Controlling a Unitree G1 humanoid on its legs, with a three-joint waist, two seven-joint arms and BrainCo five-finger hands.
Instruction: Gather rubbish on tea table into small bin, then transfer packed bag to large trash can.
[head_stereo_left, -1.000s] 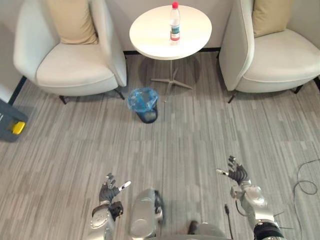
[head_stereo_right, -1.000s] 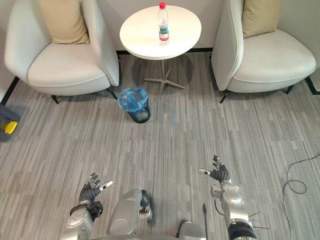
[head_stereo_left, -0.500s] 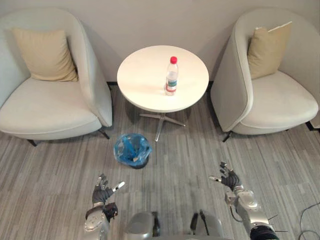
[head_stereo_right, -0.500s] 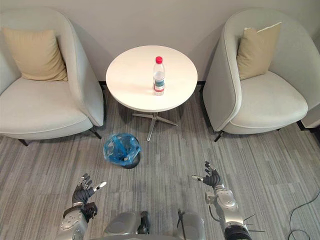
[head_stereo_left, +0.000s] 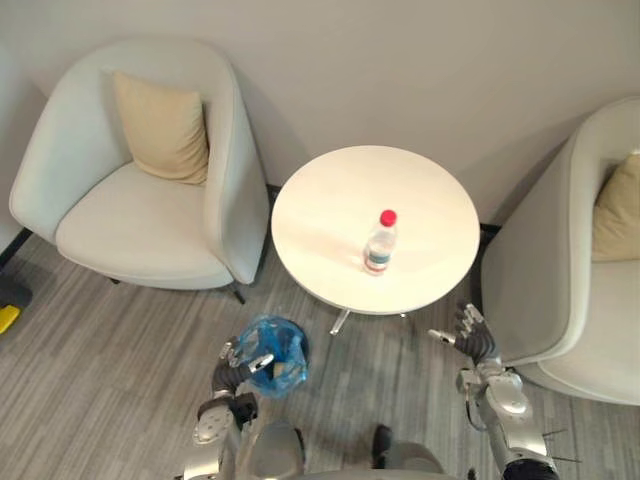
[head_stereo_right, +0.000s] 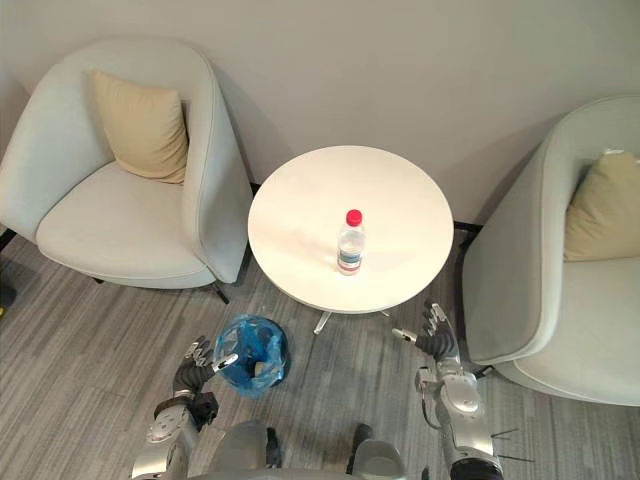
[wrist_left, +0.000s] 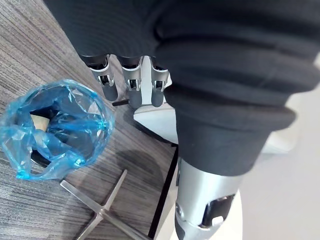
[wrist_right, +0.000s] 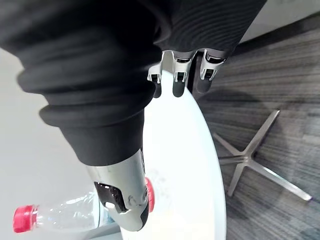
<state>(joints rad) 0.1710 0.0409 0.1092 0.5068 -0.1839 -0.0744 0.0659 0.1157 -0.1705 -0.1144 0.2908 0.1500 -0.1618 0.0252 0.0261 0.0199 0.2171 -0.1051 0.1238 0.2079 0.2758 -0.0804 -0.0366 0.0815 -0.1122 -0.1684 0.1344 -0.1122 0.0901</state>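
Note:
A clear plastic bottle (head_stereo_left: 379, 243) with a red cap stands upright on the round white tea table (head_stereo_left: 320, 210). Beside the table's foot, on the floor, sits a small bin lined with a blue bag (head_stereo_left: 273, 354), also seen as the blue-lined bin (wrist_left: 52, 127) in the left wrist view. My left hand (head_stereo_left: 236, 368) hovers open just beside the bin's near edge. My right hand (head_stereo_left: 474, 341) is open and empty, low by the table's right rim, short of the bottle (wrist_right: 60, 216).
A pale armchair with a tan cushion (head_stereo_left: 160, 125) stands left of the table; a second armchair (head_stereo_left: 580, 300) stands at the right, close to my right arm. The table's metal star foot (wrist_left: 102, 212) spreads on the striped grey floor.
The camera has moved forward and to the left; table and bin now sit much nearer. Both hands stay open and low, the left now beside the bin, the right by the table rim.

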